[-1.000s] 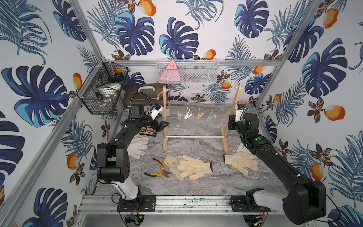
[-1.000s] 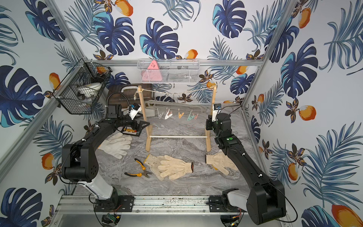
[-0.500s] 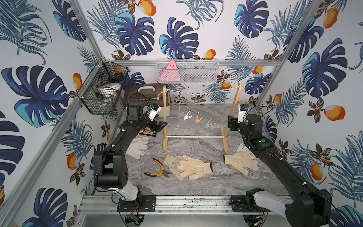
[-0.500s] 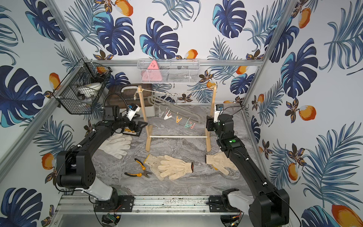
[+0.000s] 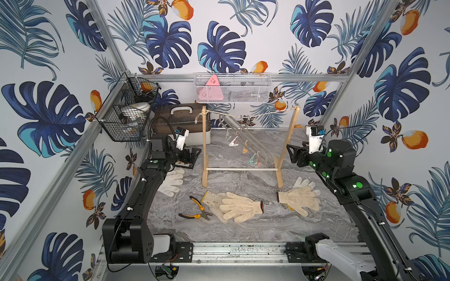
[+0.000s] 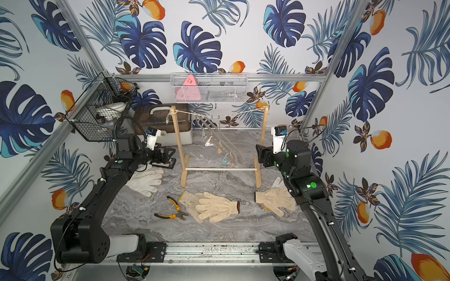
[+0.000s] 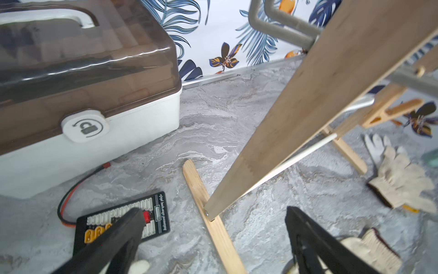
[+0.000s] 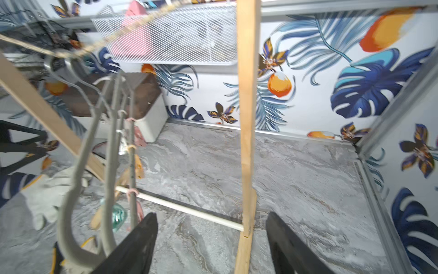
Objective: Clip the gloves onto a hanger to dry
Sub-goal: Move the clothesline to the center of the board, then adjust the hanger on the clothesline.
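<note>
In both top views you have three heaps of gloves [image 5: 239, 205] lying flat on the table [image 5: 243, 226], long axes running across it. The middle heap's fingers point left, the right heap's point right, and the left heap's point toward the rack. Two hangers slant from its string. In your left wrist view, the left gripper [image 7: 214, 212] has its jaws wide apart and empty. In your right wrist view, the right gripper [image 8: 212, 217] has its jaws parted, gripping nothing.
</note>
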{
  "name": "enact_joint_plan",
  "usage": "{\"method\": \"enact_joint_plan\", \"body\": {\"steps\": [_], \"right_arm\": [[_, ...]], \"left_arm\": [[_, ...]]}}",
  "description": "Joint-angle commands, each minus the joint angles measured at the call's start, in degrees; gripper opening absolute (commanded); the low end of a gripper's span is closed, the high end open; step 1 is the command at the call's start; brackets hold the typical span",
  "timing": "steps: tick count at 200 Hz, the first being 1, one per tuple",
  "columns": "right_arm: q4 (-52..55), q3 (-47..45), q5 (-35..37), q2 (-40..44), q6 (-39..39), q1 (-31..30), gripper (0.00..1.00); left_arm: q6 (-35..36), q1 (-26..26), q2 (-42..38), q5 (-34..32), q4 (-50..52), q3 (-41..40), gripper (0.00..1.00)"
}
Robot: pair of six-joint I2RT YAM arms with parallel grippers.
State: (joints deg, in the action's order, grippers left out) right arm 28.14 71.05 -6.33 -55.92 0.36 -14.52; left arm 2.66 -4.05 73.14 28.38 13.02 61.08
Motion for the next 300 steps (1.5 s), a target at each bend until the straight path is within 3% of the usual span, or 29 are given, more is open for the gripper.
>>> {"method": "enact_joint_plan", "body": {"steps": [1, 31, 84, 112, 172, 246, 300], "right_arm": [[8.4, 5.4, -10.6, -3.0, 5.0, -0.5, 0.77], [9.7, 11.7, -11.4, -8.1, 12.2, -5.4, 0.82], [15.4, 21.0, 7.6, -19.2, 15.4, -23.0, 0.82], [15.2, 22.0, 13.2, -23.4, 16.7, -25.7, 0.77], [13.7, 24.8, 17.0, -30.9, 15.0, -27.3, 0.69], [15.0, 24.5, 22.2, -31.6, 16.0, -27.8, 0.33], [15.6, 24.7, 23.6, -31.8, 15.1, -27.8, 0.16]], "left_arm": [[-12.0, 1.7, -4.1, -2.6, 3.5, 0.0, 0.99], [-17.8, 7.7, -8.6, -4.3, 9.2, 2.4, 0.99], [-25.5, 21.3, -9.1, -5.3, 12.6, 7.7, 0.97], [-26.7, 26.7, -7.2, -6.2, 10.9, 9.5, 0.96], [-26.3, 32.9, -3.4, -8.1, 10.2, 10.7, 0.94], [-25.1, 34.2, -2.4, -9.5, 12.5, 12.2, 0.94], [-24.9, 34.4, -2.4, -10.0, 13.7, 12.8, 0.94]]}}
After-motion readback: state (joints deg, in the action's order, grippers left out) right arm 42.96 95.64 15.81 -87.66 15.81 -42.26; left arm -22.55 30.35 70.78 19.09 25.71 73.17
